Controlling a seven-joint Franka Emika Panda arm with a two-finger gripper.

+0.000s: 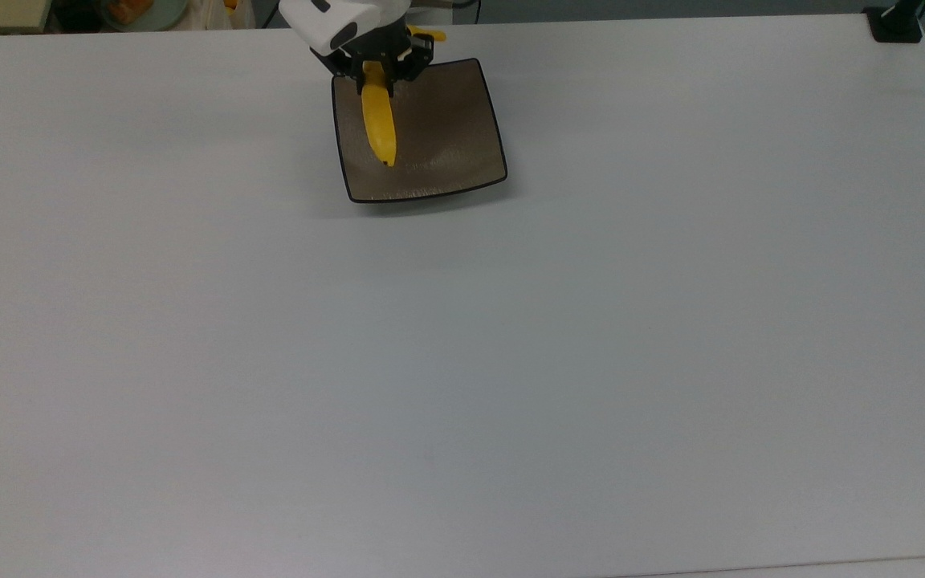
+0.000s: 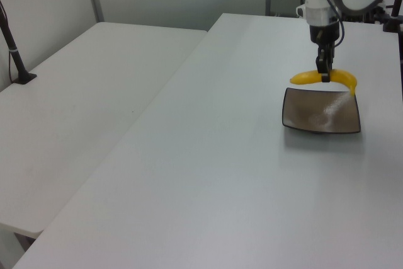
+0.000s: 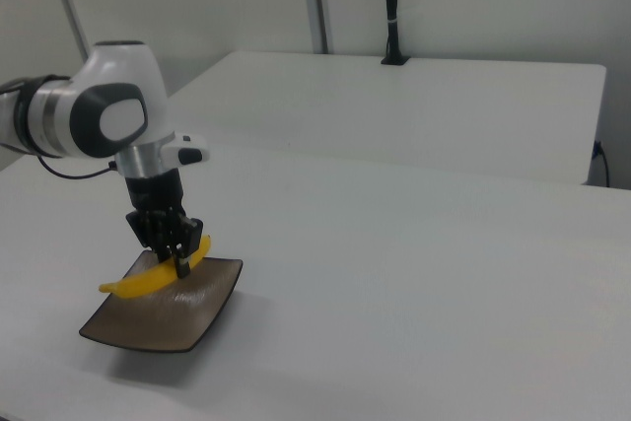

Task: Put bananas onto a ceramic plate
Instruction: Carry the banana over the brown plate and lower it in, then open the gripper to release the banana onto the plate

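Upper centre of top view: claw clamped on banana mid-length, hanging just over ceramic plate on white surface. Placing step; next prob. lower, then release w/o rolling.

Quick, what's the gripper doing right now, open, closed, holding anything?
Gripper: closed on the banana, holding it just above the ceramic plate.

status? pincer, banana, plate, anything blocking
Pincer shut on the smooth yellow curved banana, mid-length. Banana held over the square brownish-grey glossy plate, not yet released. White table bare around the plate.
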